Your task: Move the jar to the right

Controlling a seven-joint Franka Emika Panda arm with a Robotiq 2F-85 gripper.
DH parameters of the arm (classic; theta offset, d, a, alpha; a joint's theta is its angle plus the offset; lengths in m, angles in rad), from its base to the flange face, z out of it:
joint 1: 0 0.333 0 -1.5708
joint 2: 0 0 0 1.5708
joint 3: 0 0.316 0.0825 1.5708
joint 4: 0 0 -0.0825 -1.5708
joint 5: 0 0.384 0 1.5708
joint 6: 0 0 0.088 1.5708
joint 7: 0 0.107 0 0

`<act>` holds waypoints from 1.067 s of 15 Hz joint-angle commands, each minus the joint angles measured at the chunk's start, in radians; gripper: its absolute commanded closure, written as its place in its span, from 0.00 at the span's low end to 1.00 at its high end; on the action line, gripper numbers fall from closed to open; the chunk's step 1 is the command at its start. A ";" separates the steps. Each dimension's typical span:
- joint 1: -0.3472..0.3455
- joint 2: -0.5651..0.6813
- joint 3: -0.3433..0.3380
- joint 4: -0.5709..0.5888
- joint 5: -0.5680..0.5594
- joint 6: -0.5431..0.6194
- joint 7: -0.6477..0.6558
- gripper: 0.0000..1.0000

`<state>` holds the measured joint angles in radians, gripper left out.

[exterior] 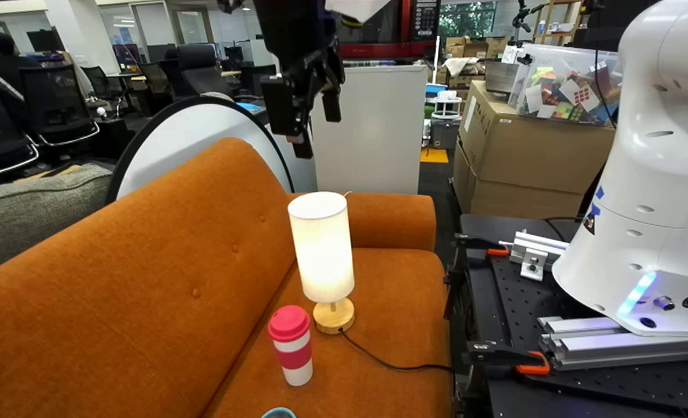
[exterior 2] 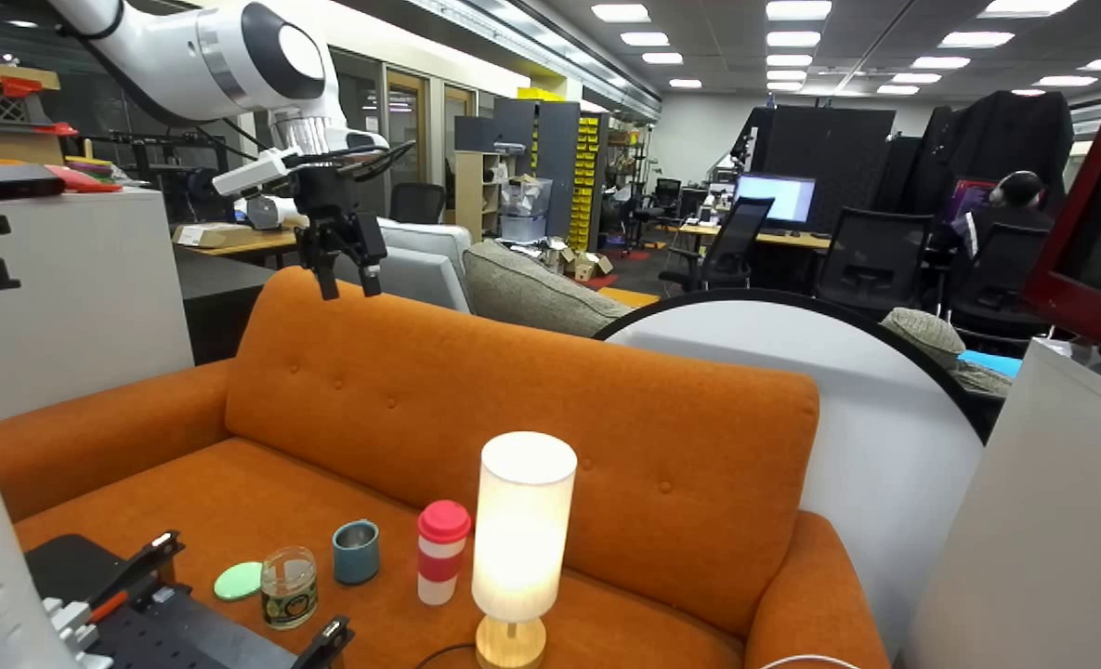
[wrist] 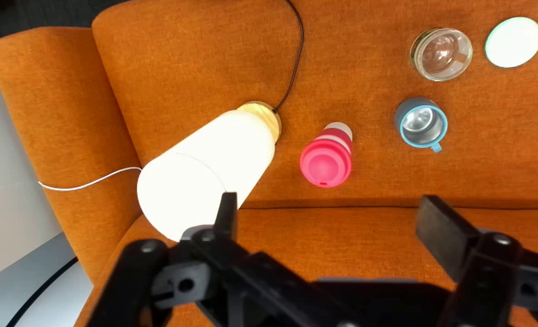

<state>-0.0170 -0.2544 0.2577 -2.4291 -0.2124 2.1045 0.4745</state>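
1. Glass jar [exterior 2: 289, 595], squat and clear, with a dark patterned label round its lower part, stands upright and open-mouthed on an orange sofa [exterior 2: 234, 483].
2. In an exterior view it sits between a flat mint-green disc [exterior 2: 238, 581], just beside it, and a blue-grey mug [exterior 2: 356, 557], which is set nearer the backrest [exterior: 164, 232].
3. Wrist view: the mug's metallic inside shows, ringed by a light-blue rim with a small tab jutting out.
4. A white tumbler [exterior: 292, 348] with a pink lid and pink band stands upright between the mug and the lit table lamp [exterior: 323, 249].
5. The lamp has a tall white cylindrical shade on a round wooden base; a dark cord [exterior: 402, 367] runs from the base across the seat [exterior: 402, 290] to its front edge.
6. Robotiq fingers [wrist: 446, 236] stand spread wide, with nothing in their hold; backrest fabric shows in the gap in the wrist view.
7. They hang above the sofa, well apart from the jar; in the wrist view one fingertip overlaps the lampshade in line of sight.
8. The white robot arm [exterior: 663, 145] rises from a black perforated plate [exterior: 521, 307] facing the sofa's front.
9. Behind the backrest stands a round white panel [exterior: 193, 139] with a black edge; at the lamp's end of the sofa, a red microwave [exterior: 404, 29] sits on a white cabinet [exterior: 373, 128].
10. Cardboard boxes [exterior: 541, 168] nearby carry a clear plastic bin [exterior: 570, 87].
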 commanded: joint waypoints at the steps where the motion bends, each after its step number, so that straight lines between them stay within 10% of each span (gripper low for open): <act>1: 0.027 0.002 -0.027 0.001 -0.007 -0.003 0.005 0.00; 16: 0.027 0.002 -0.027 0.000 -0.007 -0.003 0.005 0.00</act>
<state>-0.0169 -0.2544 0.2577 -2.4300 -0.2124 2.1045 0.4745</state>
